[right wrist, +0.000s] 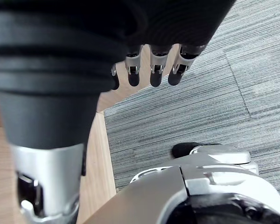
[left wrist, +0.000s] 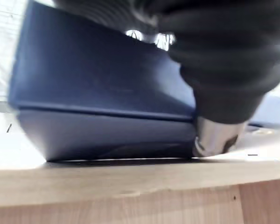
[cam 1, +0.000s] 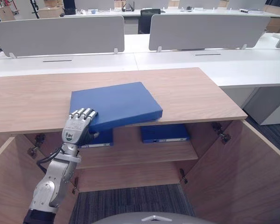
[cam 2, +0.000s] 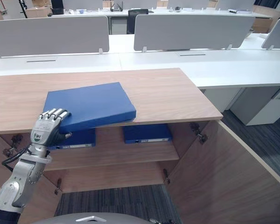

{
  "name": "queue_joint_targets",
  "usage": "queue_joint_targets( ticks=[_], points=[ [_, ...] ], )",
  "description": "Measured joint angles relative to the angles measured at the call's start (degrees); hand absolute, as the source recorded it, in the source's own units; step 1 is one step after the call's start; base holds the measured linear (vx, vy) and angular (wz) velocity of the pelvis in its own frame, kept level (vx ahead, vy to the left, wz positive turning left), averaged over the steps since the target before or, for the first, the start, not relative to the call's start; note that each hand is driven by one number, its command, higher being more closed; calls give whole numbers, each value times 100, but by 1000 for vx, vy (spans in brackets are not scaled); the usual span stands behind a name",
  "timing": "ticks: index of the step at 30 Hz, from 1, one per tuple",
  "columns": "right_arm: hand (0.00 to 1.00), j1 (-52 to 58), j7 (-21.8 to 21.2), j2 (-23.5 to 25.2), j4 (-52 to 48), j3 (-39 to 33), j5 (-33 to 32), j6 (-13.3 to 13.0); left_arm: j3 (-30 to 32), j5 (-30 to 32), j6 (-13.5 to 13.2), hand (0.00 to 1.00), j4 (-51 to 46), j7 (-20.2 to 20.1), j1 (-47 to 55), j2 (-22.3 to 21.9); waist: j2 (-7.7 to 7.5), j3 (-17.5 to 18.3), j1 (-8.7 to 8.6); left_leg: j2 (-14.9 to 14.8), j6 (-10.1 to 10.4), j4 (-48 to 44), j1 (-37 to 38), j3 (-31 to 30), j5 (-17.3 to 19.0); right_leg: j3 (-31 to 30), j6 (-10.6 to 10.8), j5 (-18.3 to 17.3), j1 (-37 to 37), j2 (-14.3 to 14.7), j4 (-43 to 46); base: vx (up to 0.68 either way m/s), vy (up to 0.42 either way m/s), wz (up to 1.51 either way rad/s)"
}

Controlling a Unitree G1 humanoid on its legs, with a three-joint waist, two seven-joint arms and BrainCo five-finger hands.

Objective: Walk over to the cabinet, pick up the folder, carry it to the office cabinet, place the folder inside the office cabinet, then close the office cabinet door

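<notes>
White desks [cam 1: 224, 60] with two long grey divider panels [cam 1: 60, 35] fill the background, operator, and right in front of you is the wooden cabinet [cam 1: 186, 93], both of its doors [cam 1: 242, 172] swung wide open. One blue folder [cam 1: 119, 102] lies flat on the cabinet top, its near corner hanging out over the front edge. Your left hand [cam 1: 77, 126] has that corner clamped: fingers curled over the top face, thumb tucked beneath, and most of the thumb is in view below the overhang. From the left wrist the dark cover blocks the fingers, so you only get the folder's edge sitting on the wood.

Count two more blue folders [cam 1: 164, 133] down on the inner shelf [cam 1: 140, 151], lying side by side. The cabinet top cuts off all but their front ends, and the left one sits partly behind your hand.

Your right hand [right wrist: 157, 74] hangs loose over the grey carpet [right wrist: 214, 93], fingers relaxed and holding nothing, thumb in sight.
</notes>
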State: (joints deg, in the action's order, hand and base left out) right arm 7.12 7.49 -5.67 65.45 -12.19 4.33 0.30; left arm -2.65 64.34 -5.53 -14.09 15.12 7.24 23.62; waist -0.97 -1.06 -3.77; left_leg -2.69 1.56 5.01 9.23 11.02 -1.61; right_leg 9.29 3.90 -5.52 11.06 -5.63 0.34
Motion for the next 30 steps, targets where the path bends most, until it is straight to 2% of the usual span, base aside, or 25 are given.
queue_joint_targets(
  ticks=[6, 10, 14, 19, 22, 30],
  points=[
    [0, 5, 2, 1, -4, 4, 1, -1, 15, -17, 0, 100, -80, 95, -25, -20, -4, 0, -2, 1, -2, 0, -3, 1, 7, 0, 7, 4, 1, 0, -11, 0, 0, 0],
    [0, 53, 13, 1, -9, 22, 0, -4, 3, -135, -2, 100, -193, 134, -17, -192, -17, 4, 16, 3, -3, 0, -8, 0, 15, 3, 19, 12, 2, -1, -10, 0, 0, 0],
    [0, 111, 24, -3, -47, 77, -1, -14, -124, -642, -33, 100, -801, 174, 152, -366, -49, 30, 50, -1, 11, -1, -43, 44, 28, -56, 55, 35, -61, -6, 30, 0, 0, -6],
    [0, 96, 70, -48, -52, 313, -61, -67, -641, -1679, -339, 100, -1320, 188, 160, -840, -69, 75, 56, -7, 11, -2, -102, 161, 27, -183, 59, 46, -179, -7, 107, 3, -2, -11],
    [0, 106, 129, -56, -85, 489, -110, -141, -782, -2130, -410, 100, -1500, 215, 157, -1022, -58, 102, 46, -18, 10, -2, -120, 212, 27, -251, 56, 48, -251, -1, 165, -23, -7, -11],
    [0, 225, 197, -81, -478, 817, -256, -202, -885, -3012, -436, 100, -1829, 430, 156, -1361, -47, 184, 57, -25, -21, -1, -223, 300, 4, -358, 62, 53, -451, -2, 264, -43, -3, -6]
  ],
)
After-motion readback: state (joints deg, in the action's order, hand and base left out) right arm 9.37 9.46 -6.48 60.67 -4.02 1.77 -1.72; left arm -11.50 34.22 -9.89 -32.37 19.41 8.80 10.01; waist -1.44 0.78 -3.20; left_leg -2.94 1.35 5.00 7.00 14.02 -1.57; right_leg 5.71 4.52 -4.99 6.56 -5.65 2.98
